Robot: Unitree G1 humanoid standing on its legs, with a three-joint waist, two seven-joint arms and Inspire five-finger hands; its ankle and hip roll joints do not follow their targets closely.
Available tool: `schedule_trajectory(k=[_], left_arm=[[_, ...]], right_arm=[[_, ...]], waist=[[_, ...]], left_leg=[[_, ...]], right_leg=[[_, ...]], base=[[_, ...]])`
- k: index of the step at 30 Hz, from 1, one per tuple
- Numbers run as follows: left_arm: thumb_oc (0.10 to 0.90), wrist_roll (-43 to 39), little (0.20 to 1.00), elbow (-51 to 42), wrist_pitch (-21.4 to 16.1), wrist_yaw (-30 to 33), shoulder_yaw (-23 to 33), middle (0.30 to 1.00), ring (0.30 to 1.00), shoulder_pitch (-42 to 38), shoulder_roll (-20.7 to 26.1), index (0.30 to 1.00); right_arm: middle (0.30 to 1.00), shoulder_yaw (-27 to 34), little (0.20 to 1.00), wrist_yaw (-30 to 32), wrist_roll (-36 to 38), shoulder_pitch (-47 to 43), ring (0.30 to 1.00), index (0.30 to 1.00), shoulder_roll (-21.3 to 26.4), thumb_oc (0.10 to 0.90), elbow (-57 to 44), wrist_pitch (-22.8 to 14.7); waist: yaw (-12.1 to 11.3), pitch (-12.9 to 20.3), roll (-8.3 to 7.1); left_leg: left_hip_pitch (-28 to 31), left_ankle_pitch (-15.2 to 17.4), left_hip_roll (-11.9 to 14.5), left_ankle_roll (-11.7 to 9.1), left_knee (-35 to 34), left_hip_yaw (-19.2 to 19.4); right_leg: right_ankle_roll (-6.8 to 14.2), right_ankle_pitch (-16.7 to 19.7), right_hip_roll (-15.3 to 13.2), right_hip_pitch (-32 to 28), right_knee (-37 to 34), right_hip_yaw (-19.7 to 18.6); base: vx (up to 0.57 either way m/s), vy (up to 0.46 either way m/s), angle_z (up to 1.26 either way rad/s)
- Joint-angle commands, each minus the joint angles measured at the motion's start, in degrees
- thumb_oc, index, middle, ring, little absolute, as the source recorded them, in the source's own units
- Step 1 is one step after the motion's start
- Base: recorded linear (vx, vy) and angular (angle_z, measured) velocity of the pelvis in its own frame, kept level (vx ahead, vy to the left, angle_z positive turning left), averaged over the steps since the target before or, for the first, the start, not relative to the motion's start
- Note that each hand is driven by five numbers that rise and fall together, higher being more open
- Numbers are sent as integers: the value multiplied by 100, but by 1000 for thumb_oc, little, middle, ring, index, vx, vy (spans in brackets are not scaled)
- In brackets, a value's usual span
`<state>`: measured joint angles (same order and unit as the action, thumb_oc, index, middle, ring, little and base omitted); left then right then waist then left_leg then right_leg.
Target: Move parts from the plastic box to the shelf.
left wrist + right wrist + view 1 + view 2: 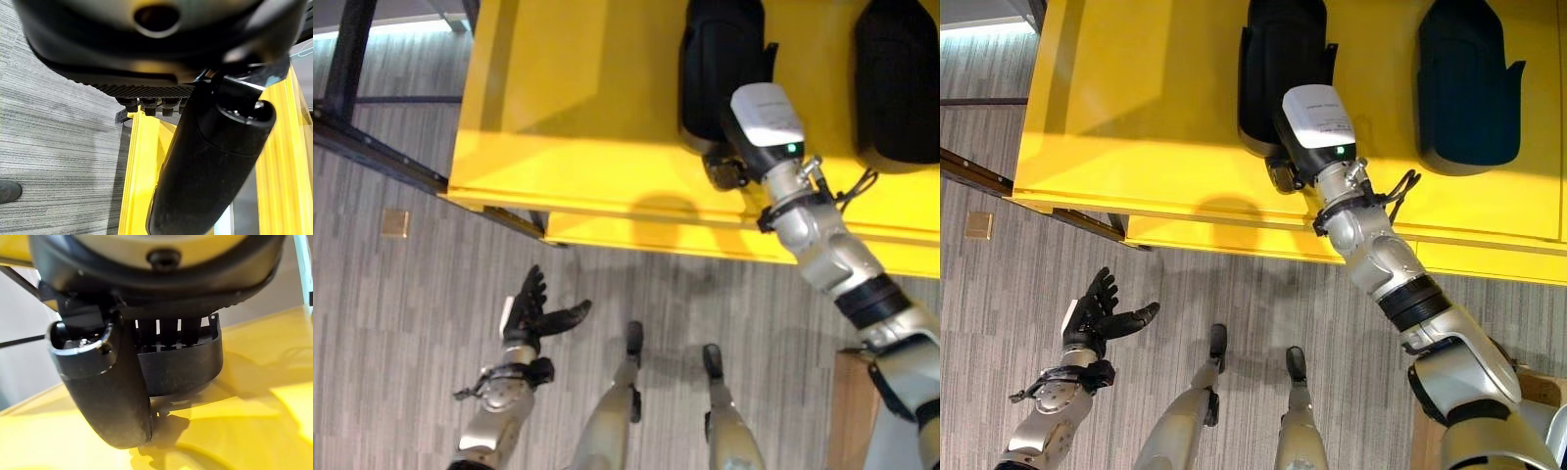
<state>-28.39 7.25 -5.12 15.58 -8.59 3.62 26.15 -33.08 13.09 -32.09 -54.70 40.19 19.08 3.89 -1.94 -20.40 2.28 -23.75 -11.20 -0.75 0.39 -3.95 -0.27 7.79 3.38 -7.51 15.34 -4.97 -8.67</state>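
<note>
Both eye views looked steeply down from the robot's head, side by side, sharing the yellow shelf (587,117), two black parts (1283,69) and grey floor (391,323). The left wrist view faced along the left hand (210,166) from very close, toward the shelf's edge and floor. The right wrist view sat just as close behind the right hand (112,391), facing the shelf top.

The right hand (1283,176) lies largely hidden beneath its own white wrist housing, against the near end of a black part (1283,69); finger contact cannot be confirmed. That black part and a second black part (1469,88) are cut off by the top edge. The yellow shelf (558,117) runs out of frame.
</note>
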Motion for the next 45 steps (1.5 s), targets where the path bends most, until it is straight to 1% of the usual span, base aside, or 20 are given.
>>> schedule_trajectory(k=[1, 11, 19, 20, 21, 24, 30, 33, 35, 36, 45], left_arm=[[900, 87, 1000, -289, -453, 71, 399, 1000, 1000, 90, 200, 1000], [900, 70, 1000, -238, -467, 80, 361, 1000, 1000, 42, 186, 1000], [900, 75, 1000, -233, -499, 115, 347, 1000, 1000, 5, 165, 1000], [900, 56, 1000, -210, -502, 118, 346, 1000, 1000, -1, 156, 1000], [900, 50, 1000, -213, -500, 118, 350, 1000, 1000, 4, 151, 1000], [900, 43, 1000, -212, -493, 139, 367, 1000, 1000, 9, 124, 1000], [900, 89, 1000, -225, -444, 210, 446, 1000, 1000, 17, 72, 1000], [900, 110, 1000, -223, -420, 242, 472, 1000, 1000, 25, 53, 1000], [900, 152, 1000, -232, -377, 297, 501, 1000, 1000, 25, 36, 1000], [900, 157, 1000, -233, -370, 316, 517, 1000, 1000, 32, 18, 1000], [900, 251, 1000, -338, -288, 360, 614, 1000, 1000, 87, -2, 1000]], right_arm=[[300, -295, 300, -163, -430, -186, 300, 300, 500, 400, 556, 85], [300, -321, 300, -114, -377, -252, 300, 300, 473, 400, 760, 121], [300, -115, 300, 75, -84, -254, 300, 300, 328, 400, 1075, 217], [602, -73, 602, 123, -9, -269, 602, 602, 285, 616, 1144, 234], [1000, -42, 1000, 143, 29, -255, 1000, 1000, 264, 900, 1179, 249], [1000, 138, 1000, 286, 226, -237, 1000, 1000, 181, 900, 1121, 284], [1000, 654, 1000, 511, 433, 68, 1000, 1000, 146, 900, 403, 255], [1000, 954, 1000, 636, 565, 294, 1000, 1000, 83, 900, -77, 183], [1000, 1334, 1000, 739, 640, 580, 1000, 1000, 18, 900, -801, 73], [1000, 1421, 1000, 779, 654, 630, 1000, 1000, 1, 900, -972, 37], [1000, 1897, 1000, 860, 558, 1057, 1000, 1000, -18, 900, -2106, -147]], waist=[[-76, 290, 5], [-98, 287, 7], [-111, 276, 18], [-116, 275, 26], [-113, 274, 30], [-98, 277, 29], [-57, 285, 18], [-37, 297, 29], [-10, 311, 21], [2, 311, 24], [54, 350, -11]], left_leg=[[104, 714, 272, -184, 561, -16], [98, 712, 263, -189, 534, -32], [73, 722, 254, -181, 545, -25], [70, 722, 250, -179, 552, -31], [74, 724, 250, -177, 552, -31], [79, 732, 248, -172, 544, -19], [64, 754, 251, -160, 552, -14], [51, 766, 250, -151, 570, -26], [50, 777, 254, -140, 574, -31], [53, 777, 254, -140, 569, -29], [54, 793, 262, -126, 590, -39]], right_leg=[[-250, 61, 138, 297, 251, 134], [-246, 71, 128, 301, 234, 143], [-240, 78, 130, 318, 214, 111], [-238, 82, 128, 320, 214, 103], [-238, 82, 128, 323, 215, 106], [-242, 87, 134, 323, 199, 89], [-243, 72, 124, 333, 202, 85], [-244, 61, 127, 339, 211, 78], [-249, 46, 130, 341, 217, 85], [-248, 44, 130, 342, 213, 86], [-246, 34, 131, 346, 236, 93]], base=[[0, 0, 0], [0, 0, 0], [0, 0, 0], [0, 0, 0], [0, 0, 0], [9, 6, -2], [0, 0, 0], [0, 0, 0], [0, 0, 0], [0, 0, 0], [0, 0, 0]])
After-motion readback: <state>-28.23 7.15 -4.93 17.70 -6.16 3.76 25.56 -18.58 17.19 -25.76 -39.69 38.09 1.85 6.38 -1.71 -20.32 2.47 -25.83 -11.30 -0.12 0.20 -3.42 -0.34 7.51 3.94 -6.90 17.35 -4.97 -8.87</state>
